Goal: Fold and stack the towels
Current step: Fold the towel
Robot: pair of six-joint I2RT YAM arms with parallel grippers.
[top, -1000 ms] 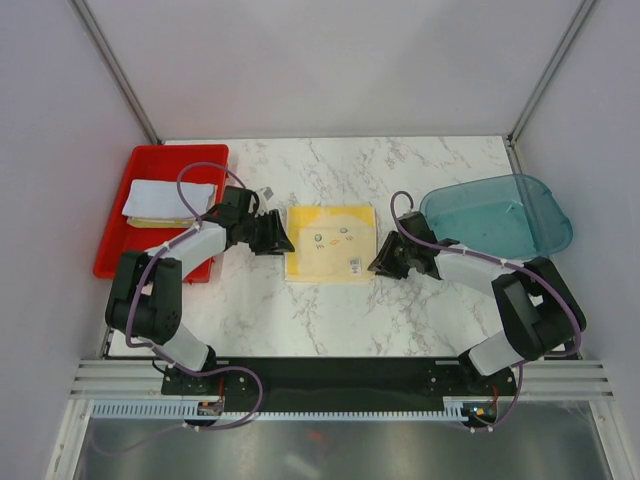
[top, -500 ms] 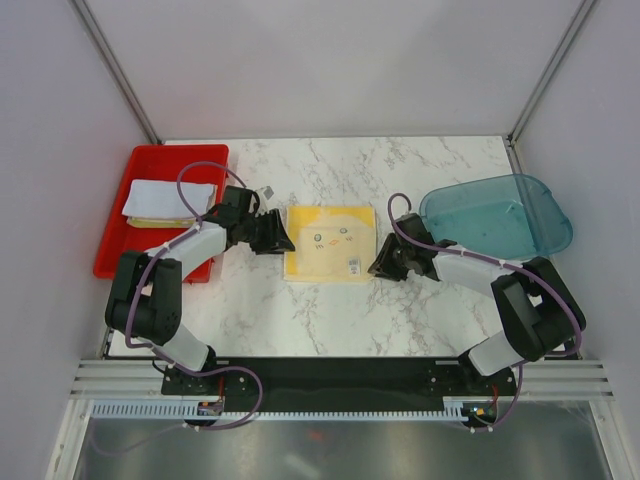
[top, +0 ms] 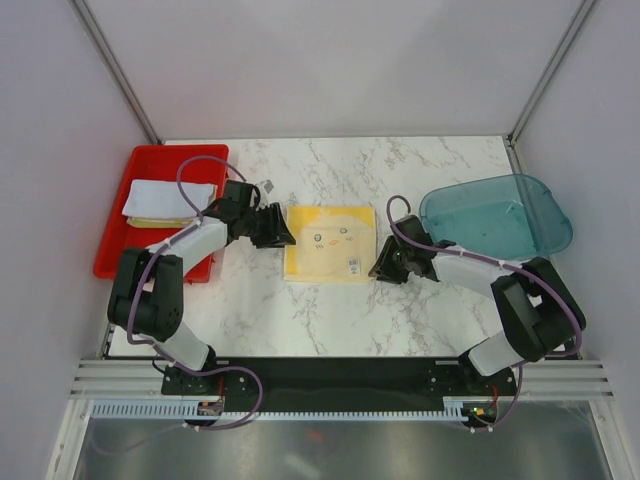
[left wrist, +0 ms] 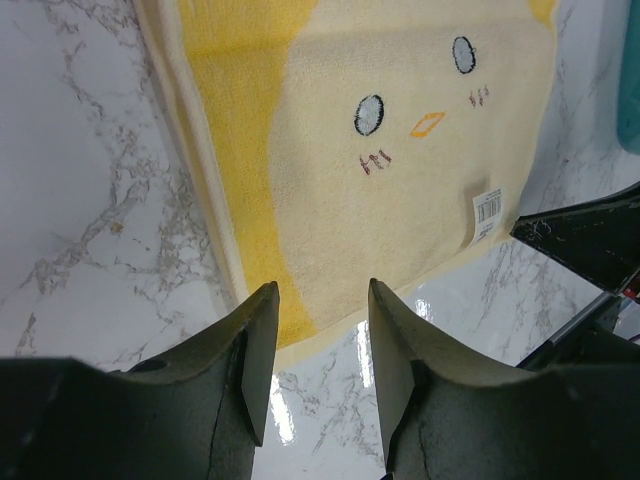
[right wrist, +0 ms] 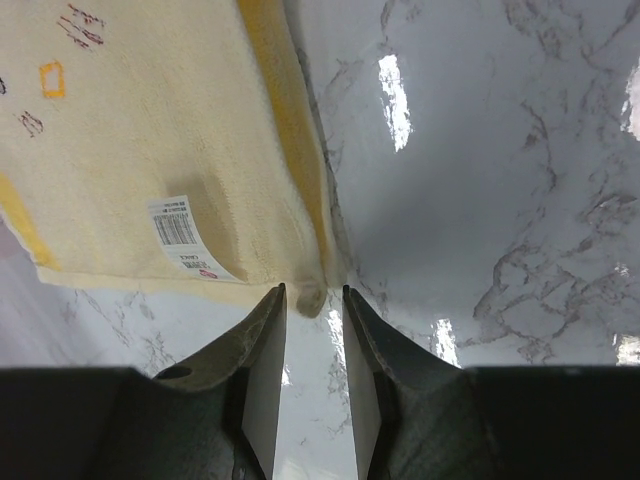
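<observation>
Left claw [top: 286, 237] hung with jaws parted at the left edge of the yellow towel [top: 330, 250], which lay flat at mid-frame in the top view. My right claw [right wrist: 312, 300] stood parted around its lower-right corner, not yet pinching. The towel's long axis ran left to right between us, chick face upright toward the top edge, so each arm had its own side nearest.

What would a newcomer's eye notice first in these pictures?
First the yellow towel with a chick's face, flat in the middle of the marble table. The left gripper and right gripper stand open at its left and right sides. A red tray at the far left holds folded towels.
</observation>
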